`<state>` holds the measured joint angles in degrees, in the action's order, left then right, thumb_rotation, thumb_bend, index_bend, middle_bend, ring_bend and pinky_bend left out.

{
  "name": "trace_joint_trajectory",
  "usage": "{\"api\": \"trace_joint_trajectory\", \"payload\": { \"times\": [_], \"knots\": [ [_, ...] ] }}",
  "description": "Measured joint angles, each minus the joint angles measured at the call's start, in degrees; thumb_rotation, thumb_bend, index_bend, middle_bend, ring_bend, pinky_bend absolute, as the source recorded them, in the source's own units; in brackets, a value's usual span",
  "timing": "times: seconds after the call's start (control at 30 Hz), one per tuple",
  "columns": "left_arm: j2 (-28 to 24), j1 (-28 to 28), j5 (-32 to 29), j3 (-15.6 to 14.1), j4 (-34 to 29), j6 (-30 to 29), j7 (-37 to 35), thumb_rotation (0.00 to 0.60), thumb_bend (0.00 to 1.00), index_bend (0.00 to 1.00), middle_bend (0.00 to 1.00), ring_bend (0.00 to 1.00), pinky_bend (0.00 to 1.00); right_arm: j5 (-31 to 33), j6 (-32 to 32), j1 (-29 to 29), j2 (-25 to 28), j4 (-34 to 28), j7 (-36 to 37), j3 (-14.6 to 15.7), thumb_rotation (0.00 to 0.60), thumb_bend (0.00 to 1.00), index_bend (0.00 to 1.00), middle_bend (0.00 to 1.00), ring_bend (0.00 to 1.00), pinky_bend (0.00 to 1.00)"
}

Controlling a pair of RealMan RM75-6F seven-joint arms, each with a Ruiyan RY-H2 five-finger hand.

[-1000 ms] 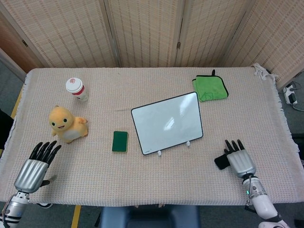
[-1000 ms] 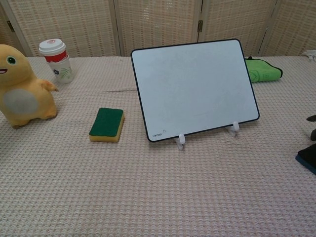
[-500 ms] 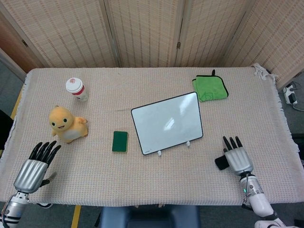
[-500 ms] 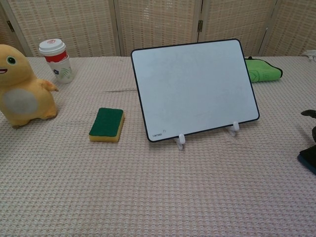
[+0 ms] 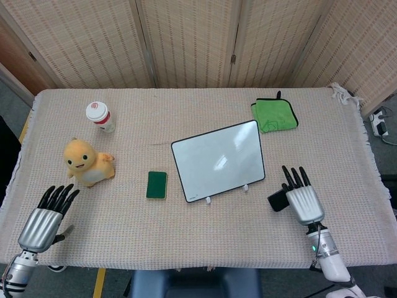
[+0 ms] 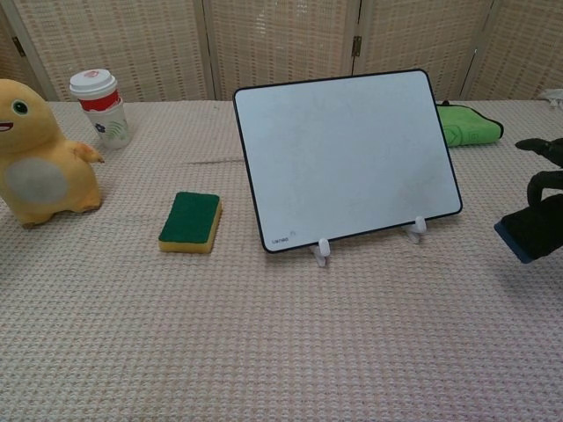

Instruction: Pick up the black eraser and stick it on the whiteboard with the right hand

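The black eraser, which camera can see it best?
The chest view shows it best: the eraser is seen from the side, held above the table by the right hand, right of the whiteboard. The head view shows only a dark corner sticking out beside the right hand.

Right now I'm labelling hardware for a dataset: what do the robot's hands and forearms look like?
Both the left hand and the right hand have silver metallic backs and black fingers. The wrists are grey and ringed, leading to white forearms. A small green light shows on the right wrist.
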<state>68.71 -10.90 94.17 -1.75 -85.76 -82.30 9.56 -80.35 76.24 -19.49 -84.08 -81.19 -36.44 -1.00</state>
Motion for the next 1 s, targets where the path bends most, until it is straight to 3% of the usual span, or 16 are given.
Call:
{"api": "trace_joint_trajectory", "payload": {
  "times": [0.23, 0.6, 1.0],
  "knots": [
    [-0.3, 0.2, 0.2, 0.0, -0.2, -0.5, -0.7, 0.6, 0.28, 0.0, 0.05, 0.02, 0.0, -6.6, 8.0, -0.7, -9.0, 8.2, 1.8, -2.7, 0.6, 0.32, 0.5, 0.04, 0.07, 0.02],
    [-1.3, 0.7, 1.3, -0.4, -0.5, -1.9, -2.7, 0.6, 0.28, 0.0, 0.05, 0.02, 0.0, -5.2, 5.1, -6.3, -20.4, 17.1, 0.8, -9.3, 0.6, 0.32, 0.5, 0.04, 0.07, 0.0],
    [-1.8, 0.5, 1.8, -0.6, -0.7, -1.6, -4.0, 0.6, 0.28, 0.01, 0.05, 0.02, 0.0, -3.6, 4.1, -11.4, -25.9, 21.1, 1.4, -13.7, 0.6, 0.32, 0.5, 0.04, 0.06, 0.0]
  ]
}}
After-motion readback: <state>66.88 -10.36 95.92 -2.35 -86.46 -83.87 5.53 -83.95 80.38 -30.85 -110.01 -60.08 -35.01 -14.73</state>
